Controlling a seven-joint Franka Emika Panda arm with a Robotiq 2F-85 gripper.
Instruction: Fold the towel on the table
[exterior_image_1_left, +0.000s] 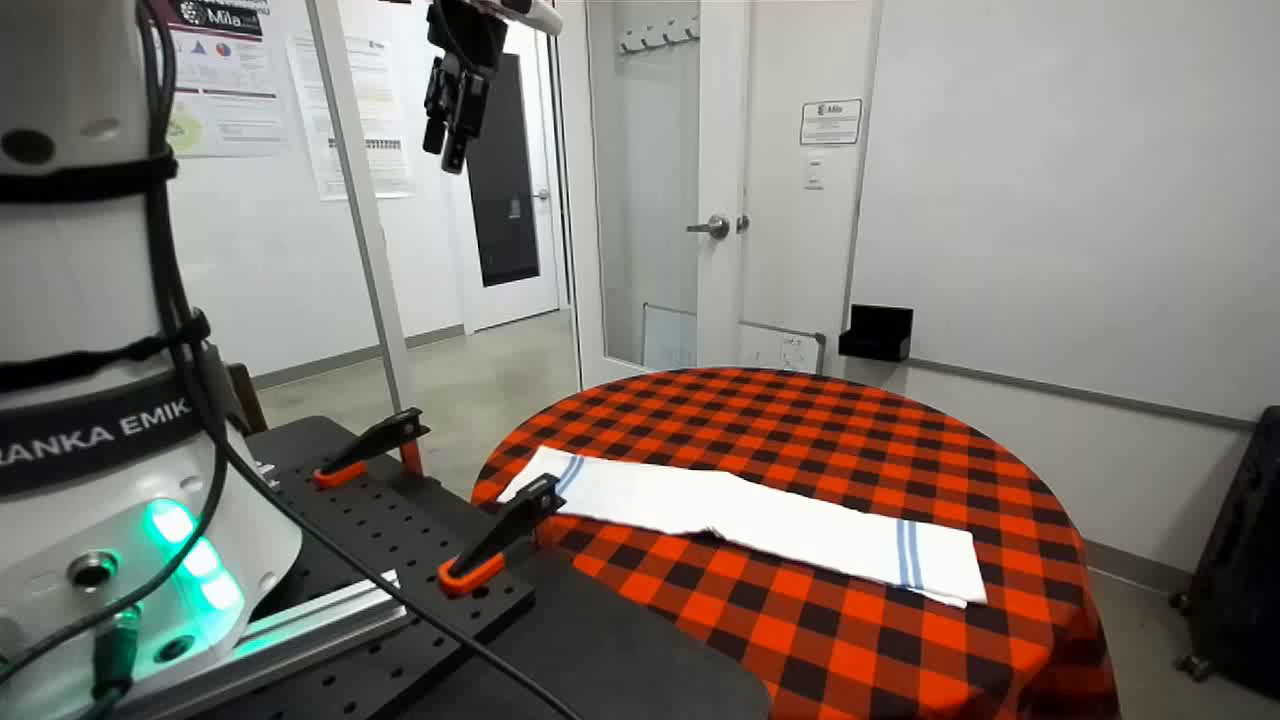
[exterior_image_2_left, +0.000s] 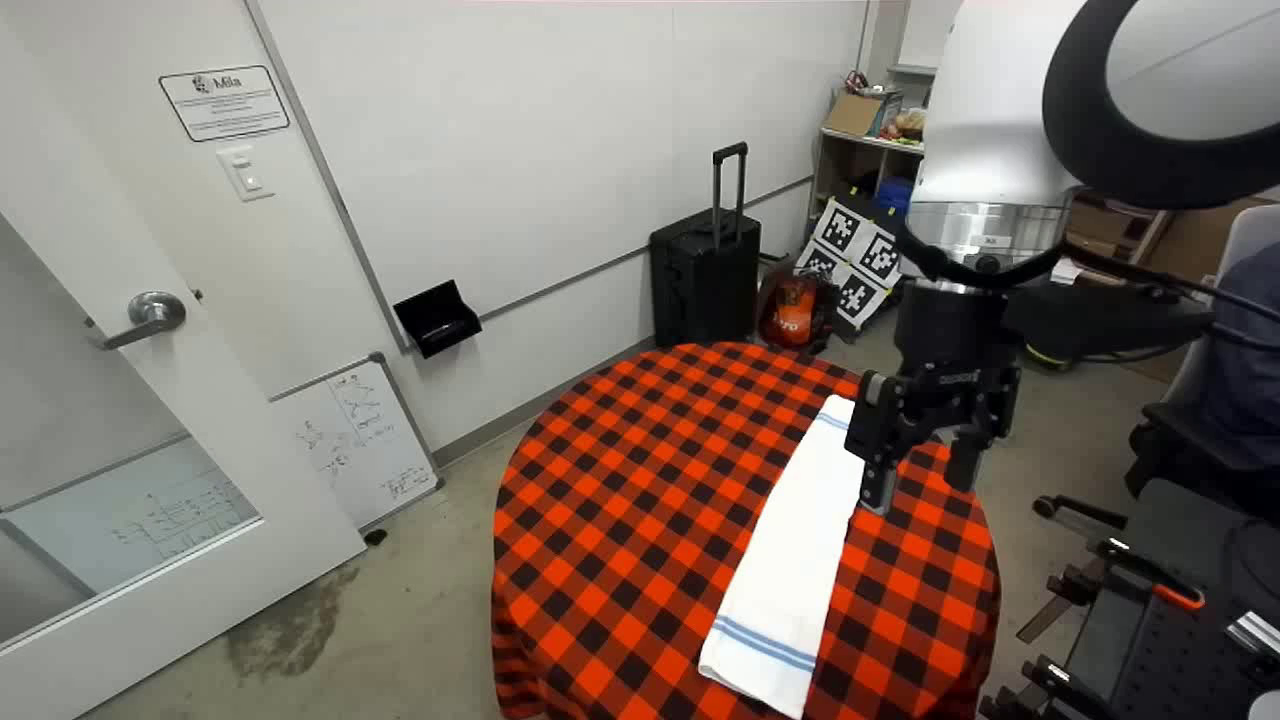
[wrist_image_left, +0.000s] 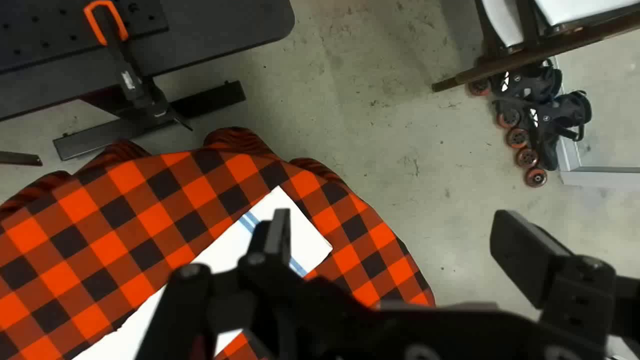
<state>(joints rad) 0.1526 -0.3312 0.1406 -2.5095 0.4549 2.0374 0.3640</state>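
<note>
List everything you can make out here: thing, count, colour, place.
Table: 1, red-and-black checked cover, between bench and wall
Towel: 1, white with blue stripes, stretched across the table
Bench: 1, black, beside the table
Clamps: at least 2, black and orange, on the bench
Large whiteboard: 1, white, on the wall
Holder: 1, black, at the whiteboard's lower edge
Doors: at least 2, white-framed, in the background
Posters: 2, mostly white, in the background
Suitcase: 1, black, by the wall
Marker board: 1, black and white, near the suitcase
Shelf: at least 1, pale, beyond the suitcase
Skates: apparently 2, black, on the floor
Arm: 1, white, mounted on the bench
Gripper: 1, black, raised, jaws apart, holding nothing
</note>
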